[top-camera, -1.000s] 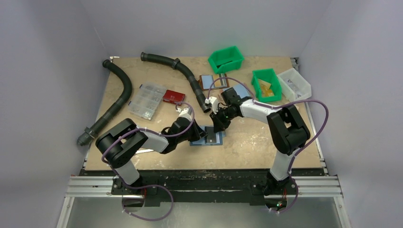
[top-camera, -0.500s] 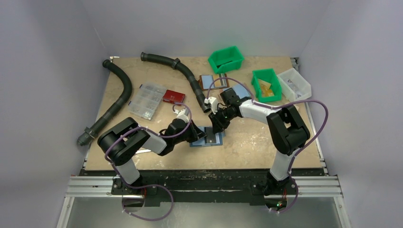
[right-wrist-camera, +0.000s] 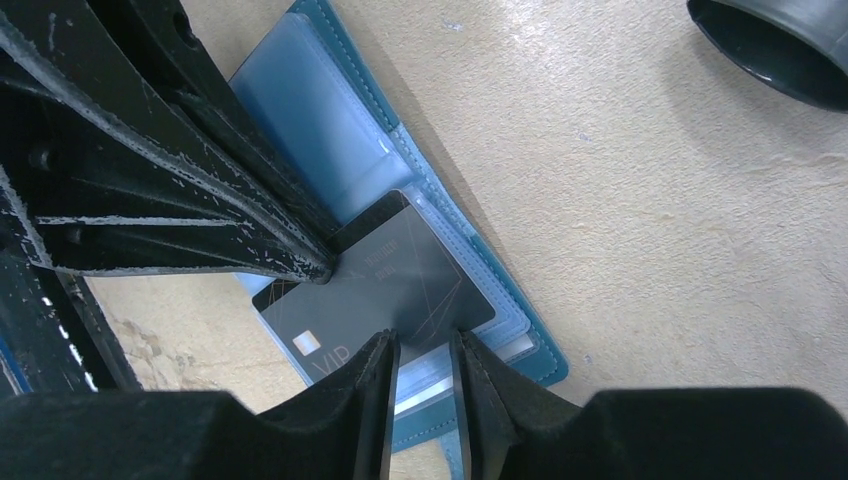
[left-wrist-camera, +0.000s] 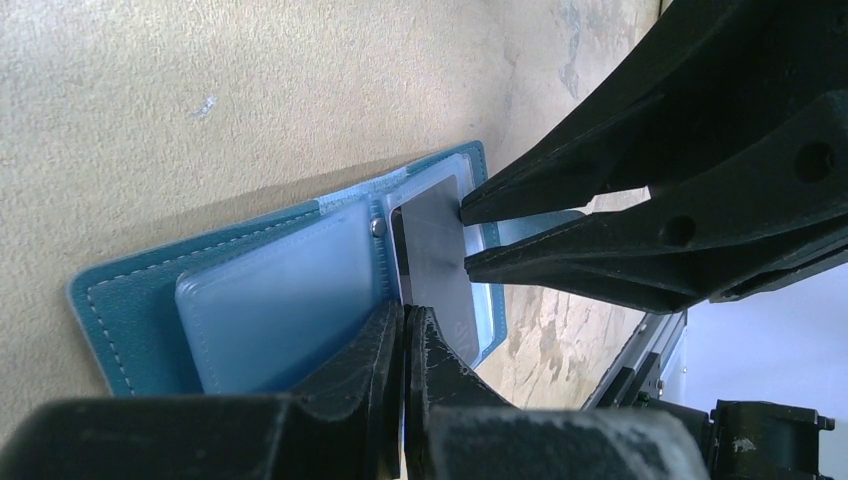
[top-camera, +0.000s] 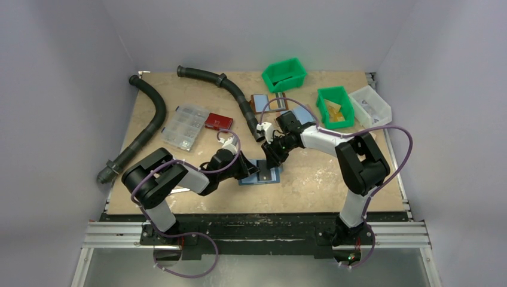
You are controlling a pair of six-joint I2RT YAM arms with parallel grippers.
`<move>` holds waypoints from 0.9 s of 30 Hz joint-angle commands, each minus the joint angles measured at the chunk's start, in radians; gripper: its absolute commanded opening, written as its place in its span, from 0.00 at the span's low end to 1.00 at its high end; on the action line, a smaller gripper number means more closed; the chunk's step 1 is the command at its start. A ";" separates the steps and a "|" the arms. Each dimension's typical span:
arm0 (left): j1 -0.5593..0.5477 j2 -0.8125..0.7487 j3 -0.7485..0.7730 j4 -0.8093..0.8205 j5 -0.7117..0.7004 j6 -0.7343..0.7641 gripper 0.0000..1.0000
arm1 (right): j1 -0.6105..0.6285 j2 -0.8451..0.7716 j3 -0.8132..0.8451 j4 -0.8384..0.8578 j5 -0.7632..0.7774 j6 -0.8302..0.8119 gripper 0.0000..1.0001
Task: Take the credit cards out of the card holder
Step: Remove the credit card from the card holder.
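One dark card (right-wrist-camera: 390, 280) partly out of your open card holder (left-wrist-camera: 130, 300), left fingers (left-wrist-camera: 365, 355) closed, touching it, right fingers (right-wrist-camera: 368, 385) parted at its edge

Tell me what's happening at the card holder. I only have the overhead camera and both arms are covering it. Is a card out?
Observer: Partly. On the right wrist view, a dark card printed VIP lies slanted across the open card holder. It is mostly still under the clear pocket, with only a strip along one edge bare.
Operator: Is the right gripper pinching it?
Observer: No. The right gripper has its fingers slightly apart, with the tips at the card's edge.
Operator: And the left?
Observer: The left gripper is shut, with its tip down on the holder right beside the card.
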 commanded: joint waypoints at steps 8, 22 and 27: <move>0.042 -0.031 -0.054 -0.007 0.098 0.038 0.00 | -0.005 0.025 -0.006 0.023 0.111 -0.022 0.40; 0.074 -0.011 -0.077 0.042 0.167 0.032 0.00 | -0.005 0.027 -0.007 0.019 0.115 -0.029 0.49; 0.077 -0.021 -0.067 -0.018 0.161 0.052 0.00 | -0.005 0.028 -0.008 0.021 0.122 -0.029 0.43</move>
